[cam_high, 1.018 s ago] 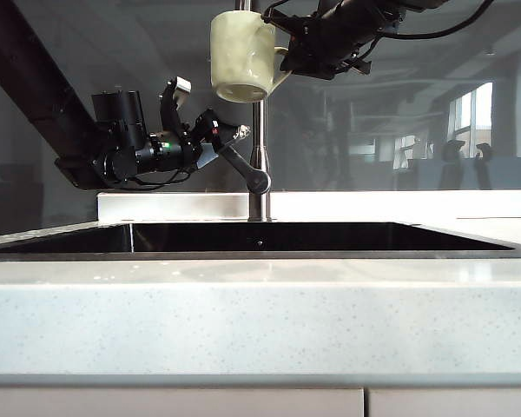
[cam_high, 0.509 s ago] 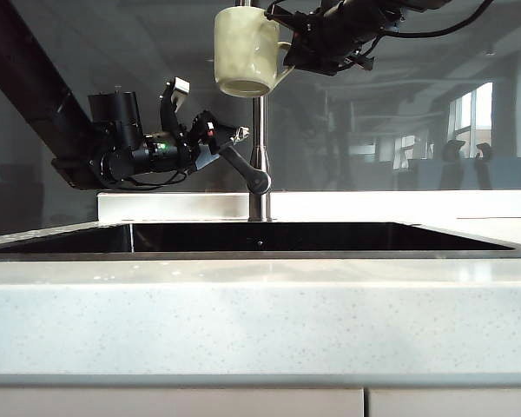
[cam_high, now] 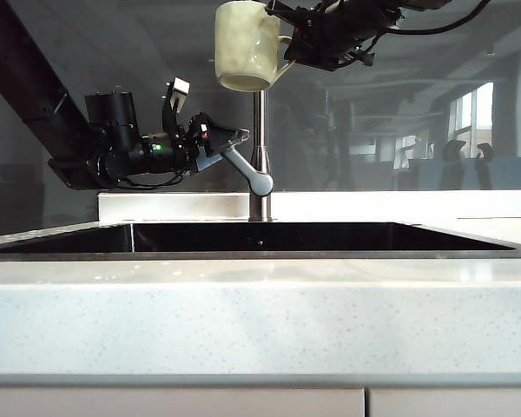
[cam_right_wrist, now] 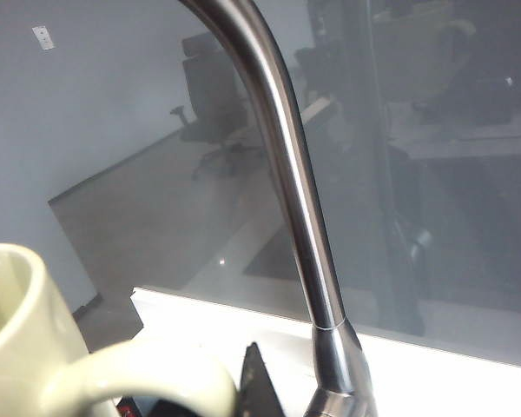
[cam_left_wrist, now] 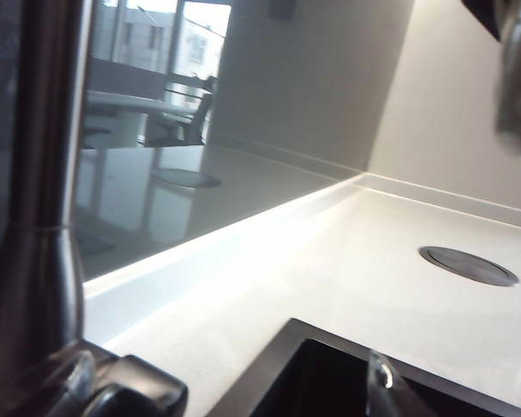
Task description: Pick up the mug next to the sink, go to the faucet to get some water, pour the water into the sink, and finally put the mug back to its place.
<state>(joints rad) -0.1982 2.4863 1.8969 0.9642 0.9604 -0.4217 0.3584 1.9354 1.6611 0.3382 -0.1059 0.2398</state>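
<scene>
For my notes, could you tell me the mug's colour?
Pale cream-white mug, clearest in the exterior view.

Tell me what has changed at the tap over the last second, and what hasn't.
The left gripper, jaws open around the angled steel lever of the brushed-steel gooseneck faucet, swung it so the lever now slopes lower. The right gripper, shut on the handle of the cream dimpled ceramic mug, lifted it slightly and tipped it closer to upright. The dark rectangular sink is unchanged, and no water is visible running.

We see the faucet stem blocking twelve o'clock above the sink; open room flanks it at three.
</scene>
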